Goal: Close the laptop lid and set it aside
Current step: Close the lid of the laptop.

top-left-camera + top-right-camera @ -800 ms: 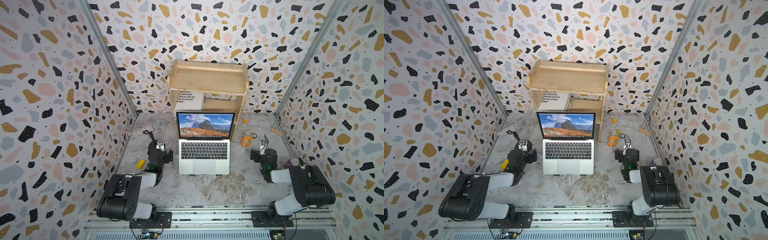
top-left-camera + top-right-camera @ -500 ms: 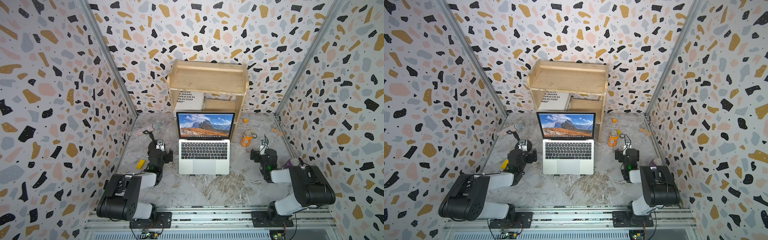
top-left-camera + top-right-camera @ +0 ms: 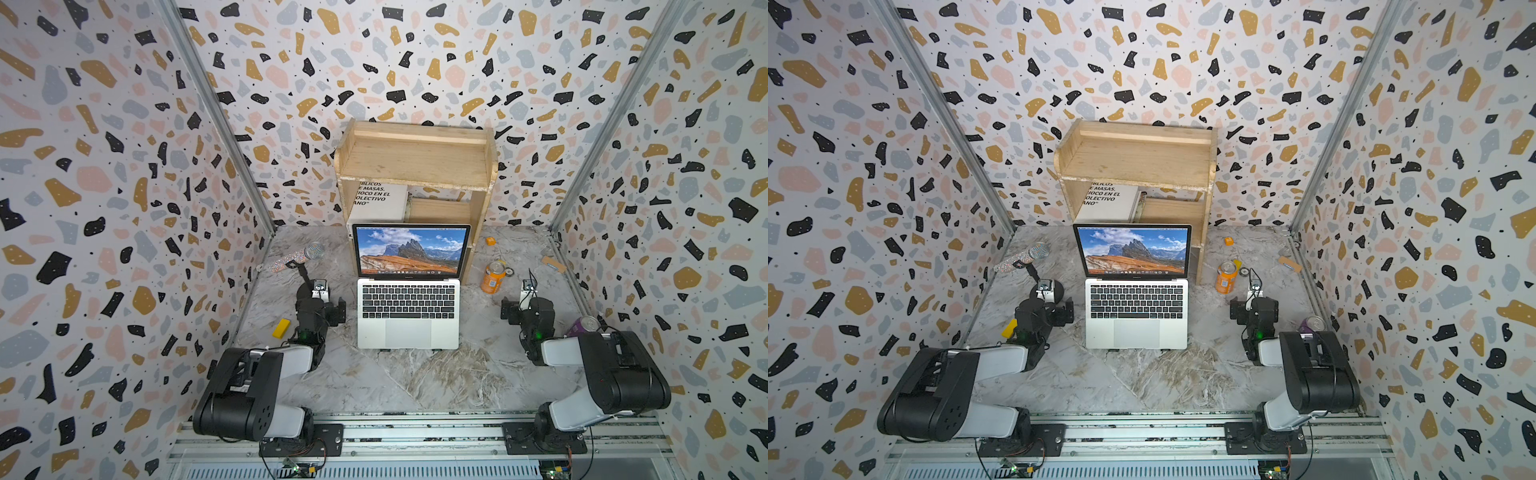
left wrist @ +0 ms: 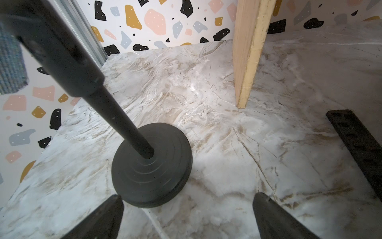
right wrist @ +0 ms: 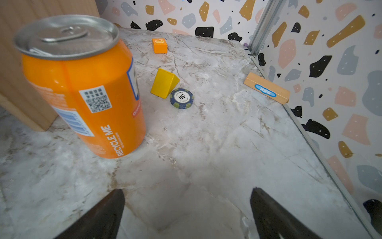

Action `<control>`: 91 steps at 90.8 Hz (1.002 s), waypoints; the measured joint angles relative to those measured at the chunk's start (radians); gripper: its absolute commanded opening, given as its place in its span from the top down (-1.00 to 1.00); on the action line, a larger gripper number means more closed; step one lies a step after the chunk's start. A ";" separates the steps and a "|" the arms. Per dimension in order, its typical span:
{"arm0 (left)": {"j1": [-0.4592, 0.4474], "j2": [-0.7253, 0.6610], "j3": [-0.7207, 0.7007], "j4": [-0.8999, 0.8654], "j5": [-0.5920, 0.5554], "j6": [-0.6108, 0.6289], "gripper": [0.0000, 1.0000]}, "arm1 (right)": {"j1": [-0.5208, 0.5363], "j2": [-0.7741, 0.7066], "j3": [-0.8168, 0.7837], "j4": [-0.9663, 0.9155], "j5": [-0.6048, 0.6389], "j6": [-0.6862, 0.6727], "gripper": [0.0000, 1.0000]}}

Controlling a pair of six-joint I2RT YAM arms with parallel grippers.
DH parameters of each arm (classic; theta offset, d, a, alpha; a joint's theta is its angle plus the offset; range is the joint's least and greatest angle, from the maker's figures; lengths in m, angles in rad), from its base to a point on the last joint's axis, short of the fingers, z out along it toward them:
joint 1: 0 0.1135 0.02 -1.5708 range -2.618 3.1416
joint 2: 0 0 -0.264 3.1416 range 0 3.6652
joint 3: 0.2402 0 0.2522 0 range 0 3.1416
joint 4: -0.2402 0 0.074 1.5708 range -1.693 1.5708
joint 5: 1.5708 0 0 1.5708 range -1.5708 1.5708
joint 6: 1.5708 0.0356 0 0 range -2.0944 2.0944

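The thin silver-grey aluminium laptop with black keys and a large trackpad sat at the centre of the marbled grey table, in both top views. It was open. Its flat silver-grey lid stood nearly upright, leaning a little toward 12 o'clock, and its black-bordered screen showed a mountain picture under a blue sky. The hinge lay on the 12 o'clock side and the trackpad edge faced 6 o'clock, toward my bases. The laptop's long axis ran from 9 to 3 o'clock, square to the table's edges. Just behind the lid, at 12 o'clock, stood a pale wooden shelf with a white book with black lettering inside.

My left jaws hung at 9 o'clock of the laptop, near it but apart, spread wide and empty. The round black base of a microphone stand sat just ahead of them. My right jaws hung at 3 o'clock, well apart from the laptop, also spread wide with nothing between them. An upright orange drink can stood ahead of them.
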 measured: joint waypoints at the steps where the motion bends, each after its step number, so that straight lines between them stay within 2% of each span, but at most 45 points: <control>1: 0.000 -0.001 0.000 -0.002 -0.002 -0.001 -1.00 | 0.000 -0.001 0.000 -0.002 0.003 0.000 -1.00; 14: -0.023 -0.118 0.018 -0.141 -0.065 -0.010 -1.00 | 0.000 -0.098 0.016 -0.127 0.076 0.021 -1.00; 29: -0.112 -0.317 0.107 -0.356 -0.171 -0.086 -1.00 | 0.000 -0.302 0.121 -0.388 0.132 0.106 -1.00; 38: -0.127 -0.452 0.131 -0.476 -0.231 -0.196 -1.00 | 0.000 -0.418 0.196 -0.559 0.134 0.193 -0.99; 53: -0.127 -0.655 0.191 -0.752 -0.324 -0.463 -1.00 | 0.000 -0.554 0.326 -0.877 0.096 0.356 -1.00; 67: -0.127 -0.752 0.294 -0.969 -0.261 -0.616 -1.00 | 0.000 -0.594 0.466 -1.136 -0.008 0.463 -0.93; 91: -0.127 -0.771 0.543 -1.249 -0.039 -0.666 -1.00 | 0.000 -0.684 0.660 -1.425 -0.206 0.555 -0.77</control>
